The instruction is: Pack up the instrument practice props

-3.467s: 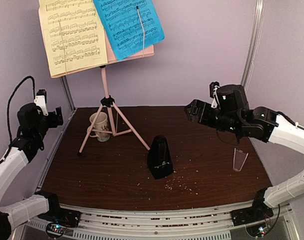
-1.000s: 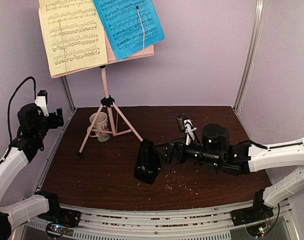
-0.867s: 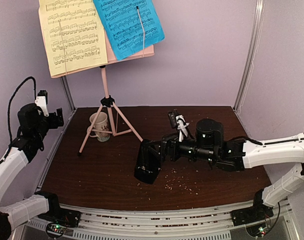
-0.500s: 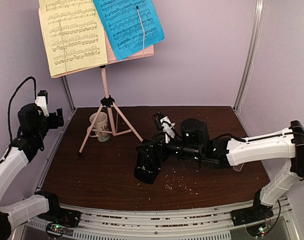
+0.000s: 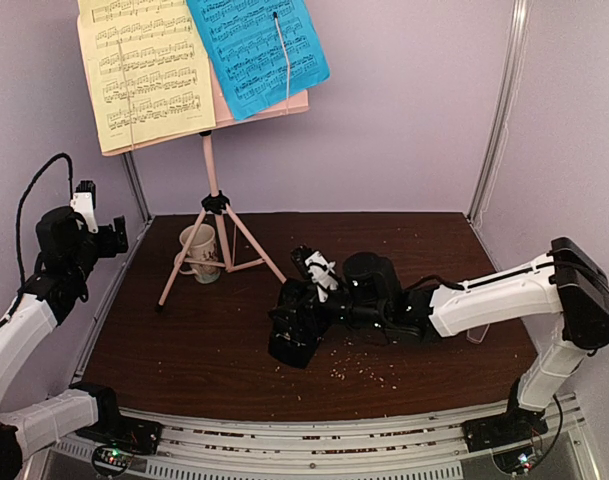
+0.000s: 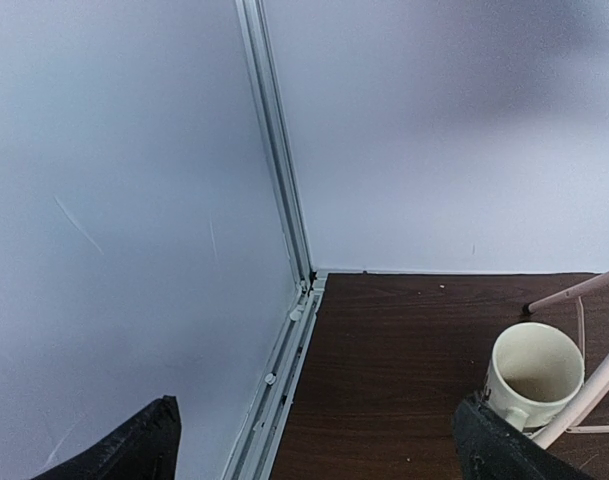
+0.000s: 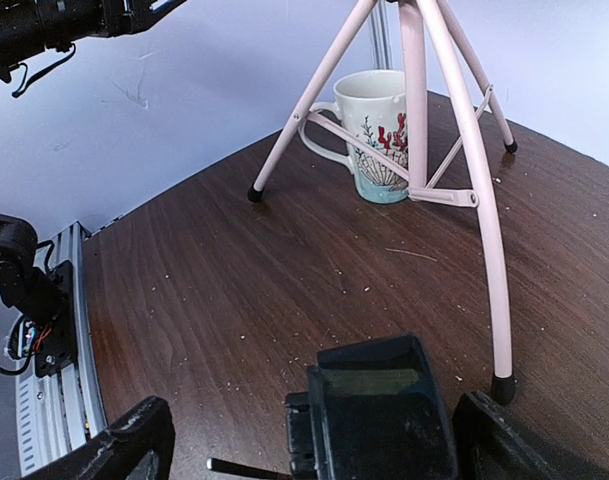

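Observation:
The black pyramid metronome [image 5: 289, 340] stands left of the table's middle. In the right wrist view its top [image 7: 384, 420] sits between my fingers. My right gripper [image 5: 304, 300] [image 7: 312, 425] reaches across the table and is open, with a jaw on each side of the metronome, not closed on it. The pink music stand [image 5: 216, 205] stands at the back left on tripod legs [image 7: 464, 140]. It holds a yellow page [image 5: 144, 70] and a blue page [image 5: 254, 50]. My left gripper [image 5: 109, 238] [image 6: 309, 440] is open and empty, high by the left wall. I cannot make out the clear cover.
A beige mug [image 5: 199, 250] [image 7: 379, 130] [image 6: 532, 375] with a coral print stands between the stand's legs. Crumbs [image 5: 359, 372] lie scattered on the dark wooden table. The enclosure walls [image 6: 134, 200] close in the left, back and right.
My right arm has swung down from the right and stretched left across the table. The metronome has shifted left from where it stood. My open jaws now straddle it. The left arm has not moved.

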